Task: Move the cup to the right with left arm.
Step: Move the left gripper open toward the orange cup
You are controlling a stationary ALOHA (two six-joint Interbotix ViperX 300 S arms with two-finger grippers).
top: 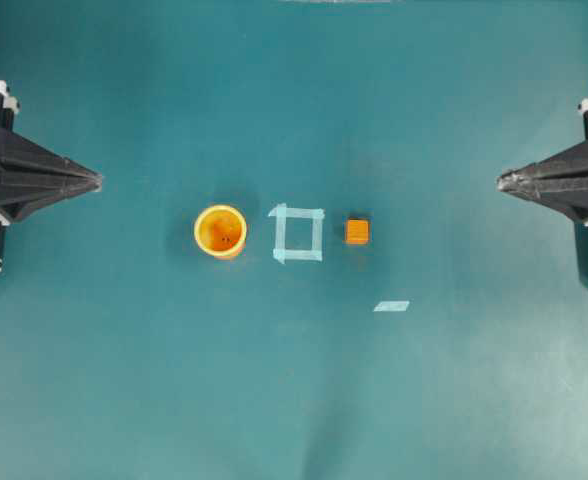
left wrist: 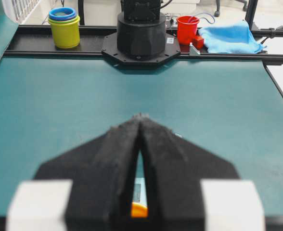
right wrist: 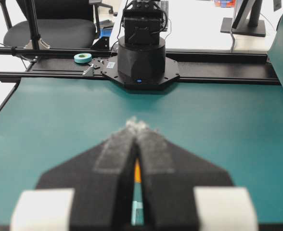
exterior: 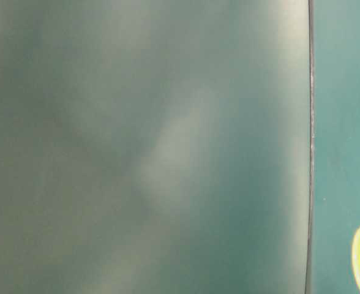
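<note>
One tape square (top: 298, 233) separates the cup (top: 220, 231) from an orange cube (top: 357, 231).

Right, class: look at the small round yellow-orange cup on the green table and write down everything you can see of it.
The small round yellow-orange plastic cup stands upright on the teal-green table mat, mouth up. Its rim is bright yellow and its inside a darker orange, with a couple of small dark specks on the bottom. It looks like smooth plastic. It sits left of the pale tape square and apart from it. Nothing touches it except the mat. In the table-level view only a blurred yellow edge shows.
</note>
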